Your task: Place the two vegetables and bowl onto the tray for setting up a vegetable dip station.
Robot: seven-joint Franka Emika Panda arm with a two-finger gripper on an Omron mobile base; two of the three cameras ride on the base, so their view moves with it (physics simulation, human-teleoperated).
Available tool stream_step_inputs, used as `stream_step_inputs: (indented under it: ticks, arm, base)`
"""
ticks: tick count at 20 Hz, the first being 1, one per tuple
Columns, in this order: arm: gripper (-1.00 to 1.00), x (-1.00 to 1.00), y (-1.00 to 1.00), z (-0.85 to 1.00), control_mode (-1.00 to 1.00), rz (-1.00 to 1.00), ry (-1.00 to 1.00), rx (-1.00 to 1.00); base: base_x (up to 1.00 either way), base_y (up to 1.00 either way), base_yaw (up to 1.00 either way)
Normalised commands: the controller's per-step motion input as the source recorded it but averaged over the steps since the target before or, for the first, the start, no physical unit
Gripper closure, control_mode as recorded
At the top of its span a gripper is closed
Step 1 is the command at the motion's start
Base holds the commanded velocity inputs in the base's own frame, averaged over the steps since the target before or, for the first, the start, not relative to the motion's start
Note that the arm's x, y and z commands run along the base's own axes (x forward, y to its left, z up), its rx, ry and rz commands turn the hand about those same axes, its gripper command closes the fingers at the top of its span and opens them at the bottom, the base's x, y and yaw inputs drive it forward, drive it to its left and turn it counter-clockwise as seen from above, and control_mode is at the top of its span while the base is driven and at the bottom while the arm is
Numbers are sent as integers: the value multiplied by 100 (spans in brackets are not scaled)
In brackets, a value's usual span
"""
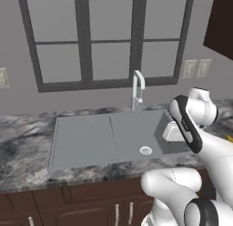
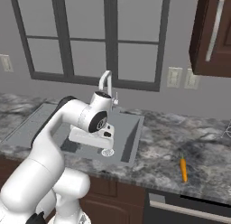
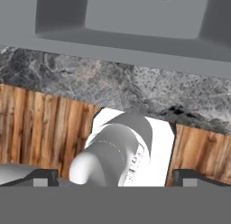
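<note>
- One carrot (image 2: 183,169) lies on your marble counter (image 2: 171,146), about 4 o'clock from the sink (image 2: 128,133), well apart from it.
- Your gripper (image 3: 115,175) hangs over the sink's front edge, jaws spread wide, holding nothing.

A grey sink (image 1: 104,138) with a drain (image 1: 145,151) is set into the marbled counter (image 1: 22,152), and a white faucet (image 1: 137,88) stands behind it under a dark-framed window (image 1: 107,38). The white arm (image 1: 191,125) rises at the lower right, its wrist over the sink's right end. Dark wood cabinets (image 1: 68,207) sit below.
</note>
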Motion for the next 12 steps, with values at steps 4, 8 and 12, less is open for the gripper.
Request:
stream_step_inputs:
  ticks: [4,8,12]
  arm:
    - [-100,0,0,0,100,0,0,0]
    - [-100,0,0,0,100,0,0,0]
    - [-100,0,0,0,100,0,0,0]
  base:
    - [8,-52,0]
    - [9,-54,0]
    - [10,-54,0]
